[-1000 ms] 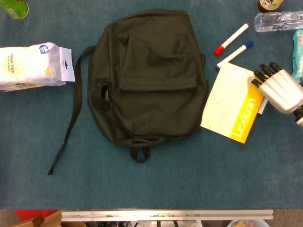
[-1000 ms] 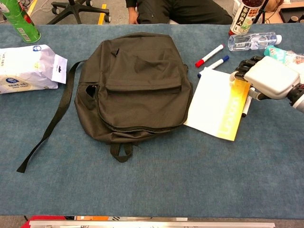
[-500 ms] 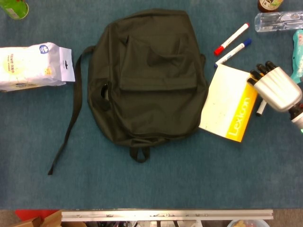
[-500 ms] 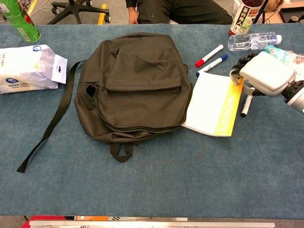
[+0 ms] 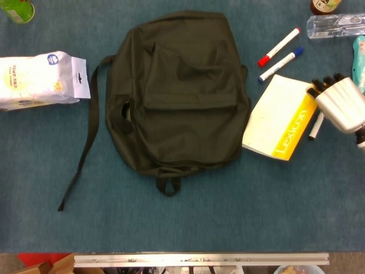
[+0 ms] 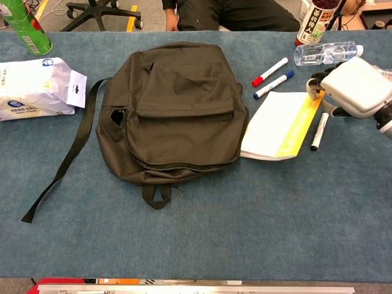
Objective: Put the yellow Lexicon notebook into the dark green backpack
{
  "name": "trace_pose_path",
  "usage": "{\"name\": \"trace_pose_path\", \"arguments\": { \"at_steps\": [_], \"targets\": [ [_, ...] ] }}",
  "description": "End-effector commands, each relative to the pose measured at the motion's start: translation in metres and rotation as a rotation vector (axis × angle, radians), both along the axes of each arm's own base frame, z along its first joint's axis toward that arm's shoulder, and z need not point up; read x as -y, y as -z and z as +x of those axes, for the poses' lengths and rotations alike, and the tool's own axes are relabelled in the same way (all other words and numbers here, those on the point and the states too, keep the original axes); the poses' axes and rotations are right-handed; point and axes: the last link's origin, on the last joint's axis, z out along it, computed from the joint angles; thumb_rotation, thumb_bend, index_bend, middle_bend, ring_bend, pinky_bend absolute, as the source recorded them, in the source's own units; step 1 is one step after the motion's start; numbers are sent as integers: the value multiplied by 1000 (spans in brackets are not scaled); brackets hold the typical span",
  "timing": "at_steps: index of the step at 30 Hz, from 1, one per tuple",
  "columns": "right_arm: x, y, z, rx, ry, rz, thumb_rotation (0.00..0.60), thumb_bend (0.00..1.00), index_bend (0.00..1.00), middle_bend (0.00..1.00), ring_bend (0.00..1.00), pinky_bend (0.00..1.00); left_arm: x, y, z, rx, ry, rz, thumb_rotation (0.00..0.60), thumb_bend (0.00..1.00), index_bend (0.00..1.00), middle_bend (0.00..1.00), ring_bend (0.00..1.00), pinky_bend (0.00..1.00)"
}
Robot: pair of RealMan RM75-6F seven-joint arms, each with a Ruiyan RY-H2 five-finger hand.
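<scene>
The yellow Lexicon notebook (image 5: pixel 278 117) (image 6: pixel 275 124) lies to the right of the dark green backpack (image 5: pixel 182 91) (image 6: pixel 174 110), its white cover up and its left corner close to the bag's side. My right hand (image 5: pixel 341 105) (image 6: pixel 355 87) grips the notebook's yellow spine edge at the far right corner, dark fingertips over the top. That edge is tilted up off the table while the left edge rests on the cloth. The backpack lies flat with its front pocket up, and its zips look closed. My left hand is in neither view.
A black marker (image 5: pixel 315 127) (image 6: pixel 319 131) lies just right of the notebook, under the hand. Red (image 5: pixel 278 39) and blue (image 5: pixel 281 64) markers lie behind it, then a water bottle (image 5: pixel 335 25). A white pouch (image 5: pixel 40 80) and the backpack strap (image 5: pixel 85 142) are at the left.
The right hand moved up, raising the notebook's spine edge and turning the notebook. The black marker that lay beneath it is now uncovered.
</scene>
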Motion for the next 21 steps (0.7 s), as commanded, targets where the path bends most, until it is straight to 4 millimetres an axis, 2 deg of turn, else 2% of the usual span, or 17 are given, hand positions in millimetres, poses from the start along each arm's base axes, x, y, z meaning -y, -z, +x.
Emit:
{"name": "trace_pose_path", "arguments": {
  "at_steps": [1,12,21],
  "targets": [
    [-2,-7,2,38,-9,-52,600,376,837,712,624,668,-6,-1,3,-17,26,-13,600,258,44,49,47,57],
    [-12,-49,6,158,-63,-215,600,373,852,722,644,685,-36,6,25,-96,185,-137,600,258,50,50,47,57],
    [-19,-89,15,238,-106,-349,600,373,857,727,648,689,-60,27,55,-164,362,-277,600,257,82,51,53,57]
  ]
}}
